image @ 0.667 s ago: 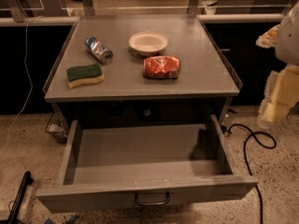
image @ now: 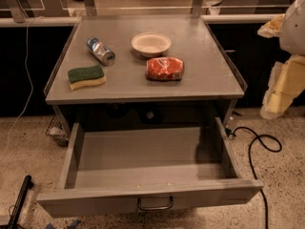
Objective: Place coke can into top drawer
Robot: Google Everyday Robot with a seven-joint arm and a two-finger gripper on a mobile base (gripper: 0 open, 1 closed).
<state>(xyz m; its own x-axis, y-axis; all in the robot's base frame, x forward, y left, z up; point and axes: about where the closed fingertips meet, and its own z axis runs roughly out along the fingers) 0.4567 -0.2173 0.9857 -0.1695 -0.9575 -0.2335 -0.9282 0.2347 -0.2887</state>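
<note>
The coke can (image: 164, 68) lies on its side on the grey cabinet top (image: 209, 75), right of centre, in front of a white bowl. The top drawer (image: 143, 149) is pulled fully out below, and I see nothing in it. Its curved handle (image: 155, 204) is at the front. My gripper (image: 279, 92) hangs at the right edge of the view, beside the cabinet's right side. It is to the right of the can, well apart from it, and holds nothing I can see.
A white bowl (image: 151, 43), a silver-and-blue can (image: 100, 50) lying on its side and a green-and-yellow sponge (image: 86, 76) are also on the cabinet top. A black cable (image: 257, 147) loops on the speckled floor at the right. A black bar (image: 19, 202) lies at the lower left.
</note>
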